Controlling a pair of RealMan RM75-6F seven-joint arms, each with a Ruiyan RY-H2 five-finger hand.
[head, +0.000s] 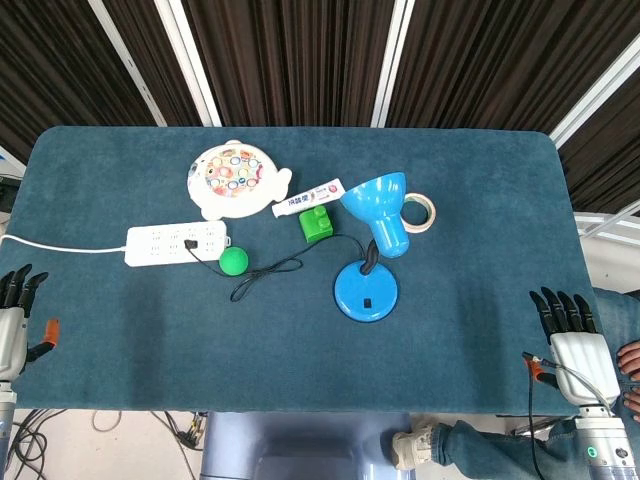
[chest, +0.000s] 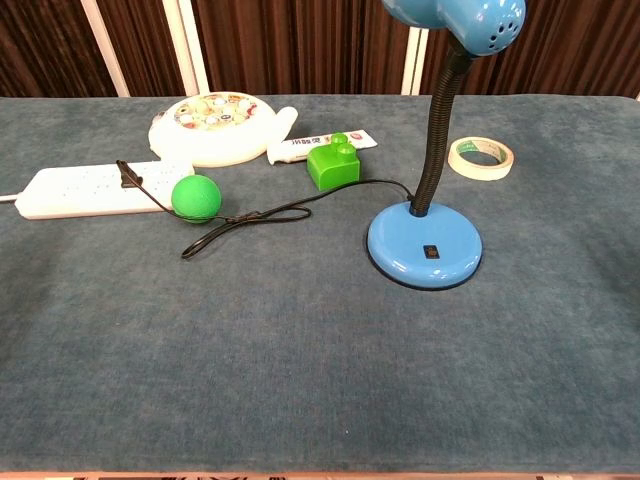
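Blue lamp (chest: 424, 245), green ball (chest: 196, 197)

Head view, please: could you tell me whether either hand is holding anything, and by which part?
Nothing is held: the left hand and right hand rest open at the table's near corners.

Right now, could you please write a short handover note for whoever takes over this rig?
Left hand: open, holding nothing, at the table's near left edge.
Right hand: open, holding nothing, at the near right edge.
Blue desk lamp stands mid-table, its cord plugged into the white power strip. Green ball lies by the strip; green block, toothpaste tube, tape roll and fishing toy lie behind.
Nothing is grasped; all handling remains.
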